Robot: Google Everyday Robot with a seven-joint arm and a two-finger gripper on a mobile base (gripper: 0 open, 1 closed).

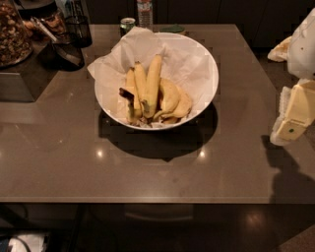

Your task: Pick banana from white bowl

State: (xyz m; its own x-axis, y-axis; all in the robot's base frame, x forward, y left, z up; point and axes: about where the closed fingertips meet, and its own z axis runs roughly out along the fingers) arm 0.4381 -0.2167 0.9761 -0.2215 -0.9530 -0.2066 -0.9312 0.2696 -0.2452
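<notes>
While my gripper (pixel 294 118), fully open, hangs right of the table (pixel 236 157), the banana (pixel 152 83) lies pressed among other bananas (pixel 172 98) in the white bowl (pixel 210 74), so I may grab wrong.

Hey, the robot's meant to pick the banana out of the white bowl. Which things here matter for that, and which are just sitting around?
Job: longest banana, white bowl, gripper at the right edge, beside the table.
Lying about: shorter bananas, curved bananas, green can, water bottle, mesh cup, nut jar.
</notes>
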